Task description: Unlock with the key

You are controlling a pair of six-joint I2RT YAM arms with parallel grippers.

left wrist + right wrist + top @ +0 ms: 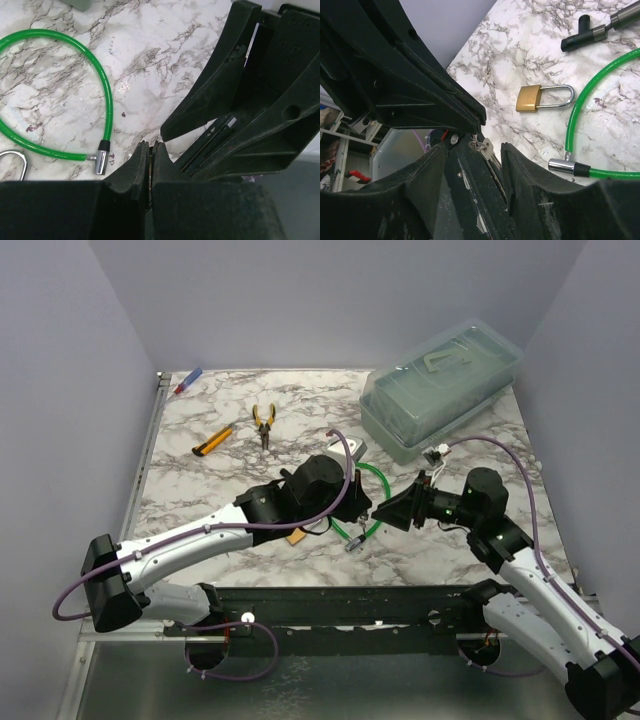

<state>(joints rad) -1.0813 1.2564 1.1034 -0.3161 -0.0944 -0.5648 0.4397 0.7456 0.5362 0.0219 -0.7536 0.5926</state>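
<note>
My left end effector point(150, 146) pinched tight on tiny flat silver metal key point(484, 147), key poking out past fingertips, above white marbled surface point(530, 40). My right end effector point(475, 150) facing it, fingers parted, one each side of key, contact not clear. Flat on surface lies small brass padlock with silver shackle point(530, 97), just beside green cable loop point(577, 112), apart from both end effectors.

No word, number or brand can be read in any view. The lid of the clear plastic storage box point(441, 388) bears a raised angular mark, too faint to tell as a letter or a sign. The face of the brass padlock point(529, 98) shows no legible stamp at this size.
</note>
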